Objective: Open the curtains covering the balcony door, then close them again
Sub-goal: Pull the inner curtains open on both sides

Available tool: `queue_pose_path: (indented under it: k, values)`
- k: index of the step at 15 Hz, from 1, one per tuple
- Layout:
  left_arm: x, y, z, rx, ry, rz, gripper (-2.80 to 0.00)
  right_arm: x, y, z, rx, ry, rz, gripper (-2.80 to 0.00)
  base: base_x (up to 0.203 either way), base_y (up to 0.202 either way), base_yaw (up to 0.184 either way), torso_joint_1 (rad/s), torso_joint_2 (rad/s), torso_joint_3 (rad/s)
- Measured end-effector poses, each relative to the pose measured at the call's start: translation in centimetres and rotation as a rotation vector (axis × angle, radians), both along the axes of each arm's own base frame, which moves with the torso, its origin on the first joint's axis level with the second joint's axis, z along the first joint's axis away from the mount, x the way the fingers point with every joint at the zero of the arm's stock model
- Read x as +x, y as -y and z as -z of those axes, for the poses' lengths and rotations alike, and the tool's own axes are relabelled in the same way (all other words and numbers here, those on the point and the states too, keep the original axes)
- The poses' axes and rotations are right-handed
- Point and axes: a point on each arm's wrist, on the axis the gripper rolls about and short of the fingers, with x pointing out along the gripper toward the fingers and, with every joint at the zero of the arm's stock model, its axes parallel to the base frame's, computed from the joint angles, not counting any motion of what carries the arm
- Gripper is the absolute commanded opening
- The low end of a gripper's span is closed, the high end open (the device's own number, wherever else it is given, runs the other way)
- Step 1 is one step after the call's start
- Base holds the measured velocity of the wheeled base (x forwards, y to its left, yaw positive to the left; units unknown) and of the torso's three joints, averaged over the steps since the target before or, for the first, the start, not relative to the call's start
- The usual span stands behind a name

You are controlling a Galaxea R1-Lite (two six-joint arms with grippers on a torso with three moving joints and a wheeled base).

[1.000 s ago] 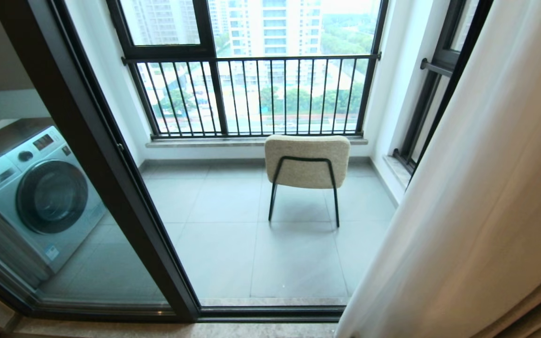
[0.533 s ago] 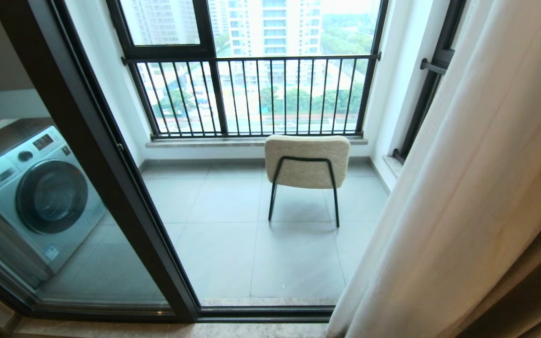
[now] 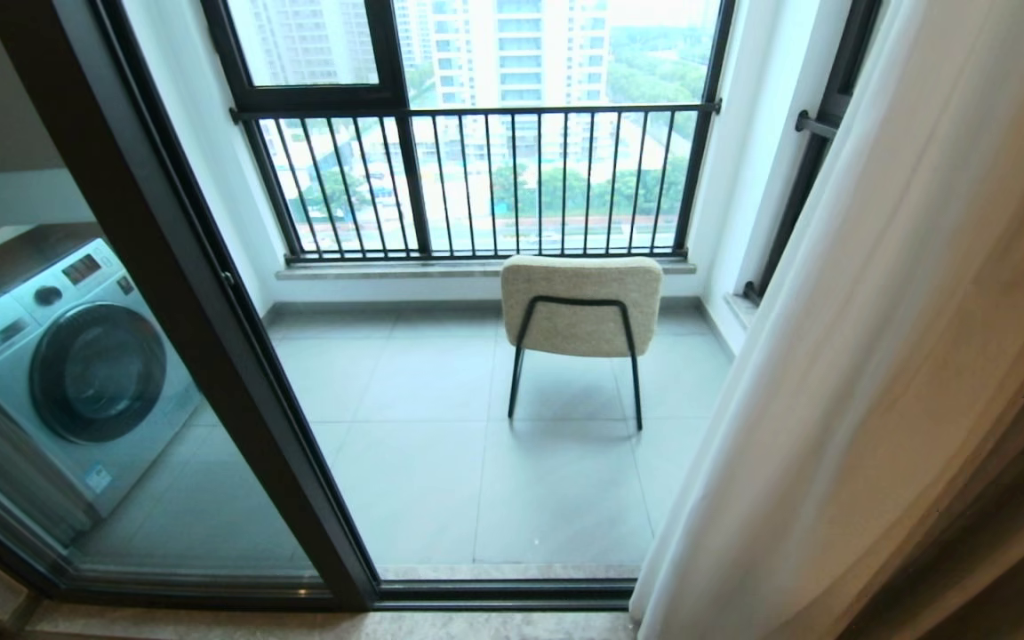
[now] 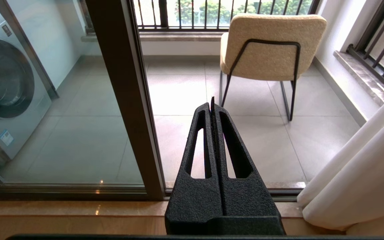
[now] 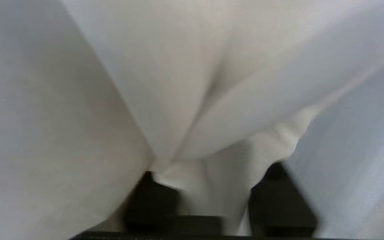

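Head view: curtains (image 3: 876, 356) bunched right of the balcony door (image 3: 183, 293), glass uncovered. Right hand (image 5: 212, 193) parted, cloth between its fingers, seemingly letting go; re-closing needs a fresh grip. Left hand (image 4: 213, 110) clenched, empty

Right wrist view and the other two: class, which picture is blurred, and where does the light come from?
Right wrist view: soft and smeared, the sheer white curtain filling it, draped between the parted fingers of the right gripper. Head view: sharp, daylight from the black-barred railing window, straight lines bowed. Left wrist view: sharp, small glints on the sill by the shut left gripper.
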Motion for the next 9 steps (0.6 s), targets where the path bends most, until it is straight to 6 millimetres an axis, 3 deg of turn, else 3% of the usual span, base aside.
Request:
queue_pose_path:
  k: [9]
  values:
    - [0.00, 0.00, -0.01, 0.000, 0.000, 0.000, -2.80, -0.63, -0.20, 0.30, 0.012, -0.021, 0.003, 0.00, 0.000, 0.000, 0.000, 0.000, 0.00, 0.000]
